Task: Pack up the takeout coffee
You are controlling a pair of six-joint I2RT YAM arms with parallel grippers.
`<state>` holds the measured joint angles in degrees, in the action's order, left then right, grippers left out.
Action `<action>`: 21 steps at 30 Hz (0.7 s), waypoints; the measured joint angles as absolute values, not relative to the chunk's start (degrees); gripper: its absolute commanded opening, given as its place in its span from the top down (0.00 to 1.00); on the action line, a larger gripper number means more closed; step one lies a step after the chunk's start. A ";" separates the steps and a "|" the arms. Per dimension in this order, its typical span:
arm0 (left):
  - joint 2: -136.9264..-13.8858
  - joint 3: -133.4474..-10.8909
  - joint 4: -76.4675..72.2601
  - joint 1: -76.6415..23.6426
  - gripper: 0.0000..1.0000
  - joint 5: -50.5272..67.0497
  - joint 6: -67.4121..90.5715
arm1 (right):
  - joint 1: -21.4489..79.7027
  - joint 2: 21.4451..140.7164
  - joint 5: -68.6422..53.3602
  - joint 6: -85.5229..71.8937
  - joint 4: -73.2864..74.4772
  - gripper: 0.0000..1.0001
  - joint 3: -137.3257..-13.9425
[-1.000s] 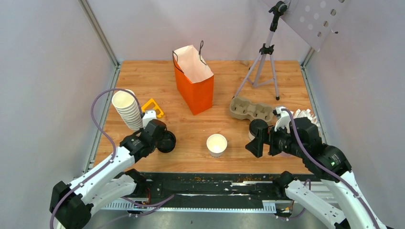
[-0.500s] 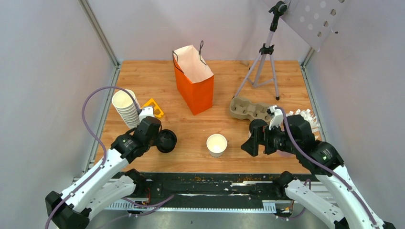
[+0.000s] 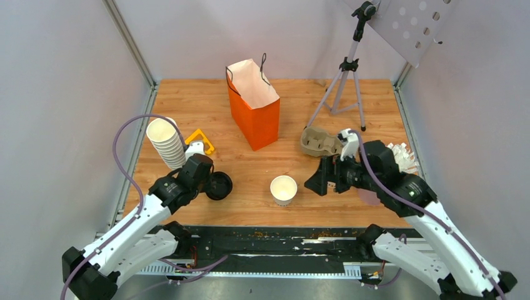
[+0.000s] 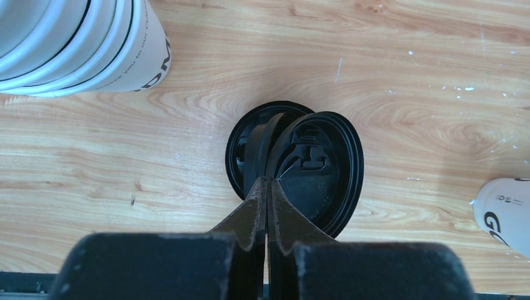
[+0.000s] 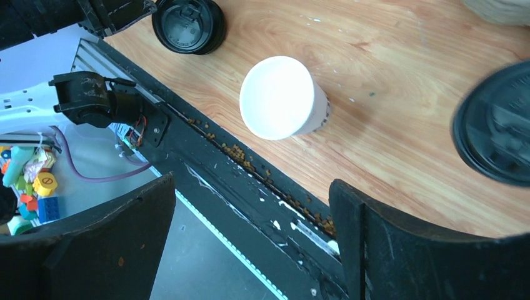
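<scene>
At the near edge of the wooden table (image 3: 187, 100), the right gripper (image 5: 251, 181) has swung left over the last second. It now hangs with its fingers spread wide and nothing between them, just right of the lidless white paper cup (image 3: 283, 189). The left gripper (image 4: 267, 181) has barely shifted: its fingers are pressed together, apparently pinching the rim of a loose black plastic lid (image 4: 319, 165) that tilts up off another lid beneath it.

My read is that a lid is ready on one side and a free claw is arriving to steady the cup, so capping comes first and packing after.

The blurred black-lidded cup (image 5: 497, 122) sits at the right edge of the right wrist view; from above, the arm hides it.

The tall orange paper bag (image 3: 253, 109) stands open, well back. Also around are the stack of white cups (image 3: 167, 145), the grey pulp cup carrier (image 3: 317, 142) and the tripod (image 3: 342, 87). None of them blocks the way to the cup.
</scene>
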<state>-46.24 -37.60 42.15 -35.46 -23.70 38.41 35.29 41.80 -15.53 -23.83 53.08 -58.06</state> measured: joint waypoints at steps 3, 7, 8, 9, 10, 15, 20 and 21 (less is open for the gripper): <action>-45.34 -37.60 41.65 -35.46 1.00 -23.57 38.17 | 41.17 46.35 -12.43 -25.71 48.80 0.08 -58.48; -45.12 -37.39 41.32 -35.46 1.00 -24.10 38.22 | 49.19 55.02 -8.10 -27.09 45.10 0.07 -62.48; -45.12 -37.32 41.32 -35.46 1.00 -24.16 38.22 | 51.31 57.71 -6.66 -27.22 43.68 0.08 -63.92; -45.12 -37.26 41.32 -35.46 1.00 -24.21 38.22 | 52.62 59.48 -5.89 -27.31 42.35 0.08 -64.58; -45.12 -37.19 41.36 -35.46 1.00 -24.21 38.22 | 53.91 61.49 -5.17 -27.40 40.69 0.09 -65.06; -44.42 -37.17 41.28 -35.46 1.00 -23.55 38.48 | 58.50 73.21 -2.33 -27.55 34.54 0.11 -67.53; -42.48 -37.26 41.43 -35.46 1.00 -21.04 38.68 | 60.64 82.26 0.08 -26.85 33.17 0.12 -72.14; -42.30 -37.63 41.89 -35.46 1.00 -20.47 38.68 | 60.88 82.54 0.08 -26.55 32.91 0.11 -72.31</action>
<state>-42.30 -37.63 41.89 -35.46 -20.47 38.68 60.88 82.54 0.08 -26.55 32.91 -72.31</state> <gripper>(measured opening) 0.006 0.887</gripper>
